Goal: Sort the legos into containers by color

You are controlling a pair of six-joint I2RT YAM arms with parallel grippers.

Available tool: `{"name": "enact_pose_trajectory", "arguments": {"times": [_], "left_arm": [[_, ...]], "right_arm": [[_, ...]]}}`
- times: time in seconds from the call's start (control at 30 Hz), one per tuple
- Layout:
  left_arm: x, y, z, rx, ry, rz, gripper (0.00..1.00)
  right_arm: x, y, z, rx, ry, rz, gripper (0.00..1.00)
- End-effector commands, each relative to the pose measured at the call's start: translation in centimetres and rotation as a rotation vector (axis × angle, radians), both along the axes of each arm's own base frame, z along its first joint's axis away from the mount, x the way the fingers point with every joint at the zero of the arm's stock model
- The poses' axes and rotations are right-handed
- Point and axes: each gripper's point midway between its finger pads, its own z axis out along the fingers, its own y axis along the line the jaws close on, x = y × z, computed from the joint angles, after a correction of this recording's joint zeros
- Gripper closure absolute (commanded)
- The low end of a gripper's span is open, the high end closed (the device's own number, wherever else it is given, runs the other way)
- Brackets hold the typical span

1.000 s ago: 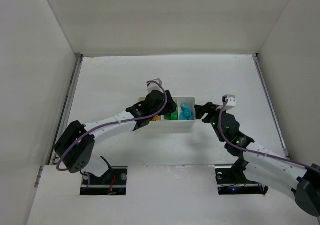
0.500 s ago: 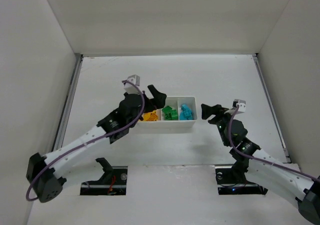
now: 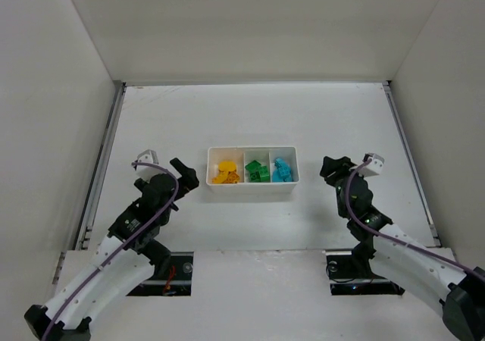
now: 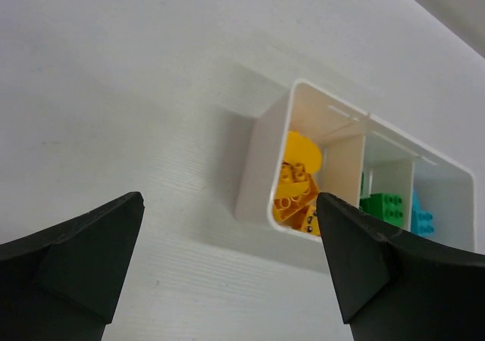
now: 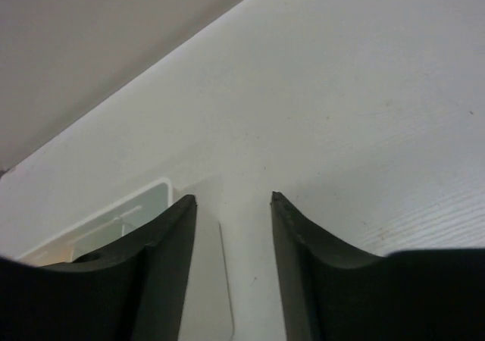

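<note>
Sorting looks finished: no loose brick shows on the white counter (image 3: 250, 114). As I judge it, the next move calls only for parking both arms, or a check for strays hidden beneath them. The black two-finger left pincer (image 3: 184, 174) hangs wide and empty, just left of the low white plastic three-compartment tray (image 3: 254, 190) at mid-counter. Small studded plastic yellow-orange legos (image 3: 224, 174) heap its left compartment, green legos (image 3: 258, 172) fill the middle one and cyan-blue legos (image 3: 282, 170) the right. The black right pincer (image 3: 334, 167), beyond the tray, is parted more narrowly and holds nothing.
</note>
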Motion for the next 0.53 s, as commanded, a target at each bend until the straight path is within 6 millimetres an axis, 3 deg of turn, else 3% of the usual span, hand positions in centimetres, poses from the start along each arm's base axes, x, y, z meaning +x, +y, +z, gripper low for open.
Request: {"name": "enact_pose_trajectory", "arguments": {"times": [0.0,0.17,0.5], "left_arm": [[-1.4,3.4,-2.4,-0.036,0.087,0.197,0.00],[-1.4,3.3,-3.8,-0.047,0.138,0.194,0.00],[0.2,2.3,-5.7,-0.010,0.173,0.155,0.00]], "right_arm": [[0.4,-1.6,-0.8,0.001,0.010,-0.089,0.46],[0.7,-1.7,-1.7,-0.036,0.035,-0.111,0.33],[0.8,-1.4,-1.7,-0.067,0.040,-0.107,0.22]]}}
